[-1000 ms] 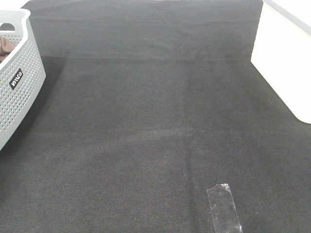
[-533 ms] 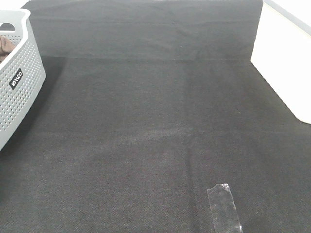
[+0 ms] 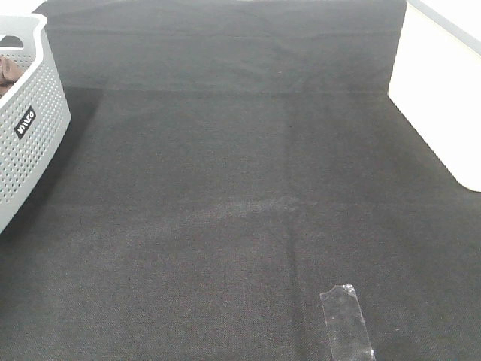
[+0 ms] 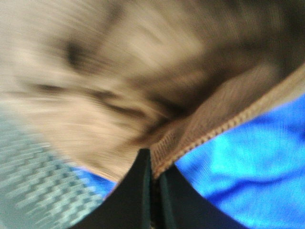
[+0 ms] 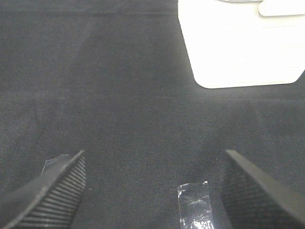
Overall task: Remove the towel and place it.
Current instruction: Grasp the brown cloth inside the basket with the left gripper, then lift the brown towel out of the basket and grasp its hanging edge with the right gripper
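Note:
The reddish-brown towel (image 4: 143, 71) fills most of the left wrist view, blurred, with its stitched hem (image 4: 224, 126) running across. My left gripper (image 4: 151, 164) is shut on the towel's hem. A blue cloth (image 4: 243, 162) lies under the towel. In the exterior high view only a brown scrap of the towel (image 3: 9, 71) shows inside the grey perforated basket (image 3: 30, 128) at the far left. My right gripper (image 5: 152, 176) is open and empty above the black cloth. Neither gripper shows in the exterior high view.
A black cloth (image 3: 225, 188) covers the table. A white box (image 3: 440, 90) stands at the right edge and shows in the right wrist view (image 5: 238, 43). A strip of clear tape (image 3: 346, 322) lies at the front; it also shows in the right wrist view (image 5: 194, 202).

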Controlling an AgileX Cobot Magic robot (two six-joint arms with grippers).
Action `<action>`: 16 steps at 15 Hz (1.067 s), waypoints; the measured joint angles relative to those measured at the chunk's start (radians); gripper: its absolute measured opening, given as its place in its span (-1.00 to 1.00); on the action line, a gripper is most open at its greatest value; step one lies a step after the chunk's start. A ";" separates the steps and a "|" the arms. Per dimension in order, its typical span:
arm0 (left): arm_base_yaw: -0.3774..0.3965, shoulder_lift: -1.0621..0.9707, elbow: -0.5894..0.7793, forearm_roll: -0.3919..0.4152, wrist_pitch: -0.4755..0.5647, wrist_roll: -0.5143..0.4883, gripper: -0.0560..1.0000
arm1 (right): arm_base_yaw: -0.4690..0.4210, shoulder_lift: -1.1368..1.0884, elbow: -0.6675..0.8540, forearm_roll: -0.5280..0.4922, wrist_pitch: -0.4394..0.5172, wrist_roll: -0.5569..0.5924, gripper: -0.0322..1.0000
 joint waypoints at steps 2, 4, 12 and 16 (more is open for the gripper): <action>-0.043 -0.058 -0.036 0.000 0.002 -0.072 -0.89 | 0.000 0.000 0.000 0.000 0.000 0.000 0.43; -0.091 -0.105 -0.041 0.000 0.017 -0.085 -0.89 | 0.000 0.000 0.000 0.000 0.000 0.000 0.43; -0.232 -0.339 -0.079 0.002 0.032 -0.141 -0.89 | 0.000 0.000 0.000 0.000 0.000 0.000 0.43; -0.318 -0.456 -0.099 0.003 0.063 -0.151 -0.89 | 0.000 0.000 0.000 0.000 0.000 0.000 0.43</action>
